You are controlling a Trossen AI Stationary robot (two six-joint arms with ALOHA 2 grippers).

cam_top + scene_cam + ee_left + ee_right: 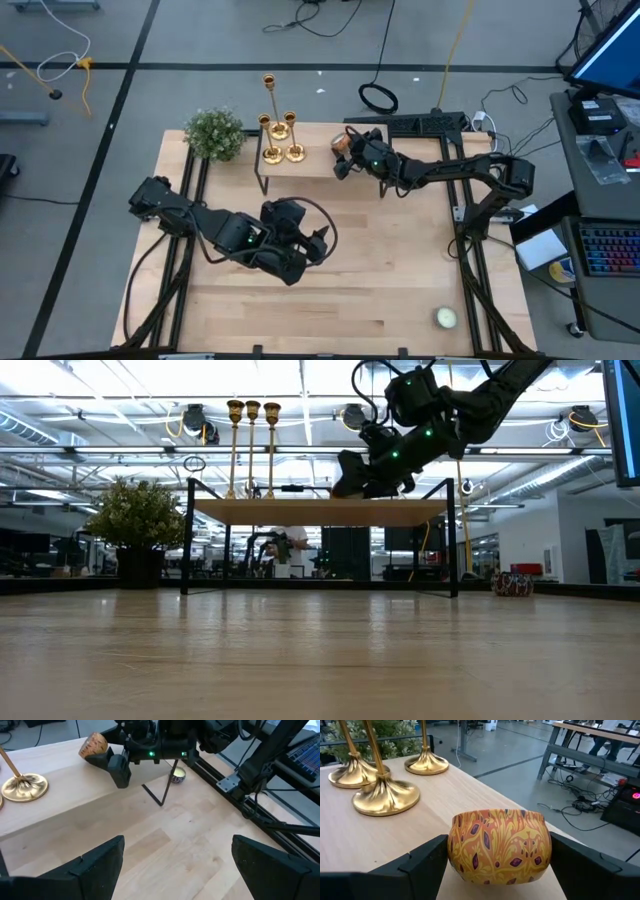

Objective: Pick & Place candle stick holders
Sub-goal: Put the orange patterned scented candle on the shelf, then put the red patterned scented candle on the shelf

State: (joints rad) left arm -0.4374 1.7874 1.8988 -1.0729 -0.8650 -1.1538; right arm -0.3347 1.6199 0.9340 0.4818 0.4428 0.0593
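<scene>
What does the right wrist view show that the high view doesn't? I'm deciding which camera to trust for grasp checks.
Only the right wrist view shows the patterned orange bowl close up, sitting between the right gripper fingers on the raised shelf. Only the high view shows the left gripper open over the table, the plant whole, and a pale candle near the table's front right corner. Both show the three gold candle stick holders standing on the shelf.
</scene>
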